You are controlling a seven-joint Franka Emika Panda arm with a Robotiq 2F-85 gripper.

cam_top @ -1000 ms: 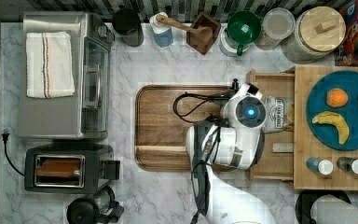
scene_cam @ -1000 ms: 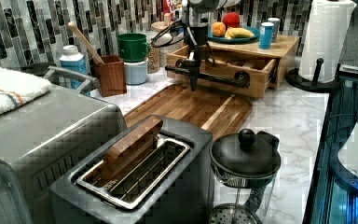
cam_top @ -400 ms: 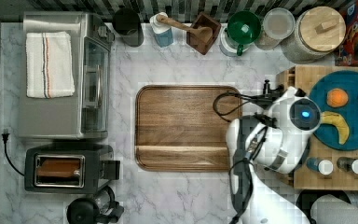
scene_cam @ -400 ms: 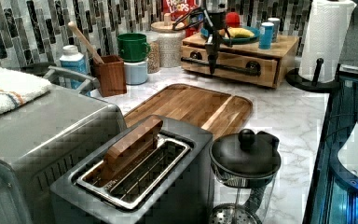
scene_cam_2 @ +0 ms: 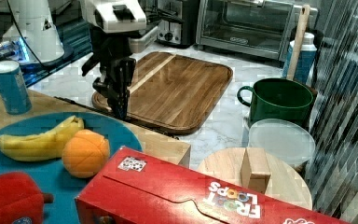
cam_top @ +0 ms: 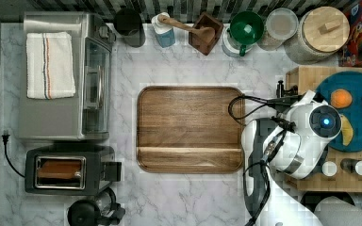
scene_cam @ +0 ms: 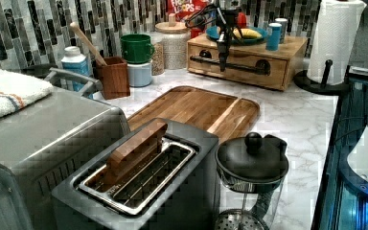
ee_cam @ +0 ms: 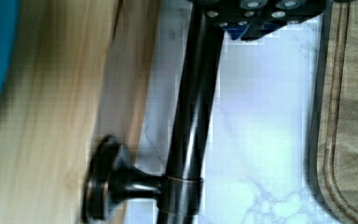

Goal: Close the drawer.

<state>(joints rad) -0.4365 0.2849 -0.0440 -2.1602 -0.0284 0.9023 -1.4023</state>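
The drawer (scene_cam: 239, 64) sits shut; the end effector (scene_cam: 223, 60) hangs at its black bar handle (scene_cam: 249, 68), grip state unclear.

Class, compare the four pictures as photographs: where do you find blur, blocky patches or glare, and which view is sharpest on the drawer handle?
Wrist view: the handle is fairly crisp, the wood of the drawer beside it smeared. Top view: blocky patches around the arm. Left view: soft overall, the toaster large in front. Right view: the cereal box looms close; bright sheen on the marble counter.
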